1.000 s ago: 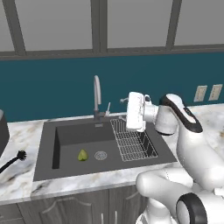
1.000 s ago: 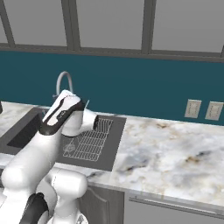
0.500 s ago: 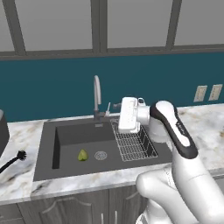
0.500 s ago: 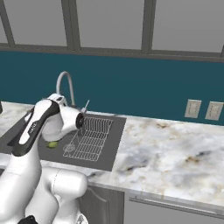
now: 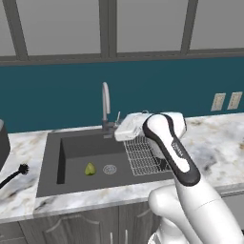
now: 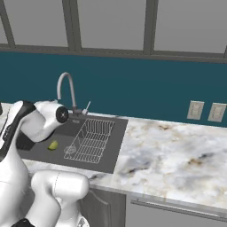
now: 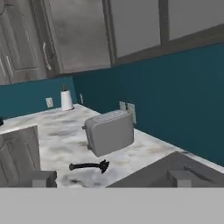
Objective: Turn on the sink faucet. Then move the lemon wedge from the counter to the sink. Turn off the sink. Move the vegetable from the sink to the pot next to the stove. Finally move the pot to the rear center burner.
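Yellow-green, your lemon wedge (image 5: 89,168) lies on the sink (image 5: 78,147) floor just left of the drain (image 5: 109,168), while your pincer (image 5: 125,129) hovers, fingers apart and empty, beside the faucet (image 5: 106,106), above the wire rack (image 5: 145,155).

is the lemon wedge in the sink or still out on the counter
In the sink. The lemon wedge lies on the floor of the dark basin, just left of the round drain, not on the marble counter.
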